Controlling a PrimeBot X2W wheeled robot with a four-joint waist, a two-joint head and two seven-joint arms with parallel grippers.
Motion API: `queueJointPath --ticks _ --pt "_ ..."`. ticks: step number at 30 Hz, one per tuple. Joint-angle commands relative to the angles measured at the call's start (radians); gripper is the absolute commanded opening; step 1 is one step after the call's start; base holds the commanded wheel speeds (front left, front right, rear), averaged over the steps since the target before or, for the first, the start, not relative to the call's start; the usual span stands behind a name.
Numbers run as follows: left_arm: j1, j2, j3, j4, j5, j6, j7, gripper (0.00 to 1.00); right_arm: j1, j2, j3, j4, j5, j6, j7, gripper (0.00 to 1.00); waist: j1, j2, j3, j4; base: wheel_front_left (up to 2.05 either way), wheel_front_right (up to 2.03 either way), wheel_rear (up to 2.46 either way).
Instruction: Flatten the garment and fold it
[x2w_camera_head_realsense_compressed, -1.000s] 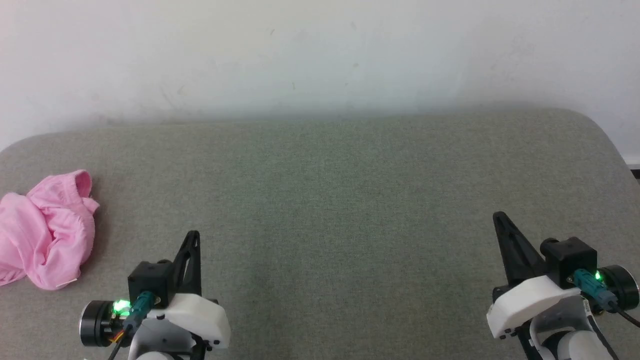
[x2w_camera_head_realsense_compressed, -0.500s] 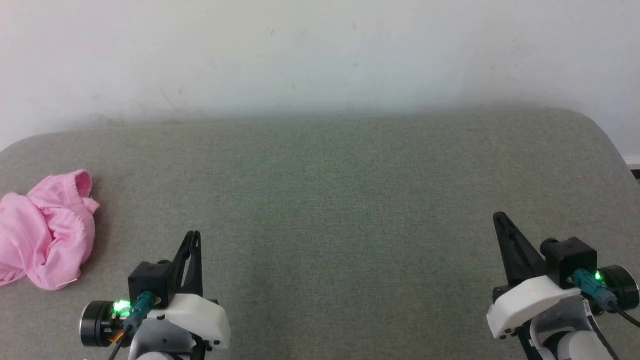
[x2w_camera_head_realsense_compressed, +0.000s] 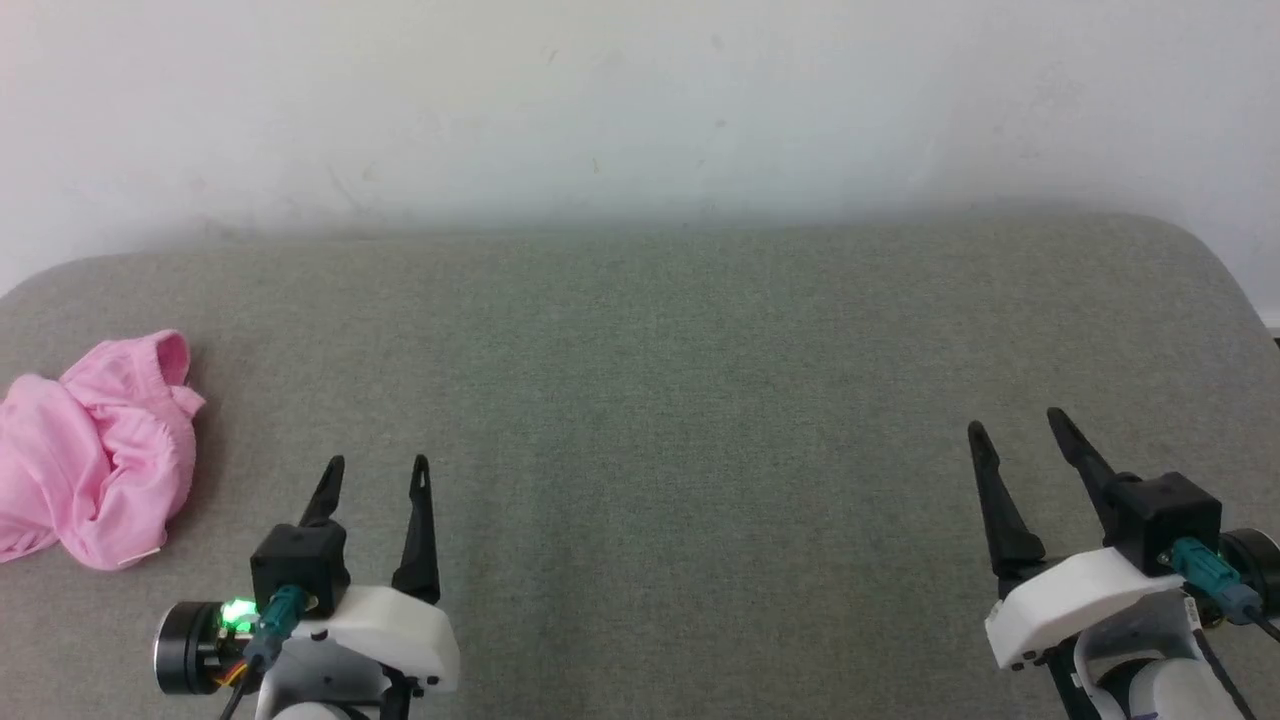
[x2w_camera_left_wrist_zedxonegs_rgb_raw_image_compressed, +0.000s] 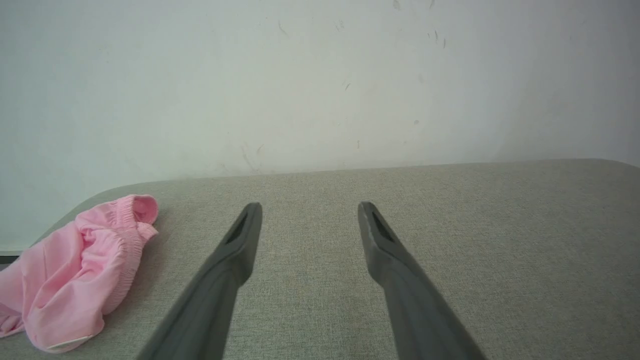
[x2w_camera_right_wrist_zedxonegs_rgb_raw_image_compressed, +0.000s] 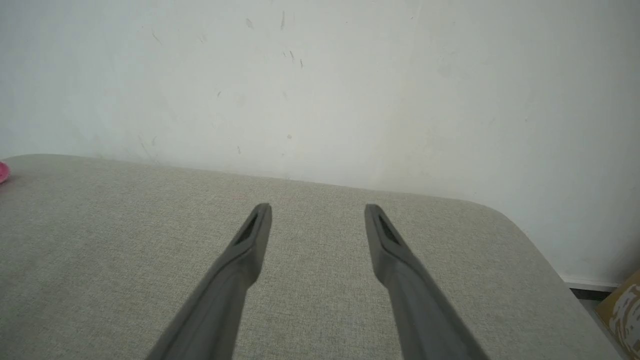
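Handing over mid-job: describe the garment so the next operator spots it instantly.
Start from the grey fabric-covered table against the white wall. Near its left edge, left of the left claw, lies the garment: a crumpled pink heap with a gathered waistband, soft and bright beside the dark rigid claw.

Light is bright, flat, diffuse; no glare. Head view: slightly soft, pink cast on the scuffed white wall (x2w_camera_head_realsense_compressed: 60, 80) at 10 o'clock. Crumpled light pink fabric garment (x2w_camera_head_realsense_compressed: 90, 450) drops a faint shadow toward 3 o'clock on the grey-green woven tabletop (x2w_camera_head_realsense_compressed: 640, 400). Green LED (x2w_camera_head_realsense_compressed: 238, 612) at 7 o'clock blooms. Wrist views: dark two-finger left claw (x2w_camera_left_wrist_zedxonegs_rgb_raw_image_compressed: 310, 206) and right claw (x2w_camera_right_wrist_zedxonegs_rgb_raw_image_compressed: 317, 206) blur toward 6 o'clock; tabletop edge bows.
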Motion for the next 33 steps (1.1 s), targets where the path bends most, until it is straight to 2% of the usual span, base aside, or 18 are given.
queueJointPath --ticks 1,12,33 --pt "-0.011 0.003 -0.005 -0.007 0.004 0.012 -0.011 1.00 -0.006 0.001 -0.003 -0.010 0.010 0.000 -0.011 1.00 0.0000 -0.0001 0.004 0.006 0.00 0.00 0.00" --pt "-0.021 0.007 -0.007 -0.029 -0.003 0.052 -0.034 1.00 -0.014 0.001 0.006 -0.026 0.005 0.000 -0.034 1.00 0.0000 -0.0001 0.020 0.057 0.00 0.00 0.00" --pt "-0.029 -0.002 0.019 -0.061 -0.018 0.111 -0.076 1.00 -0.020 0.002 0.023 -0.042 -0.017 -0.001 -0.076 1.00 0.0000 -0.0001 0.054 0.197 0.00 0.00 0.00"
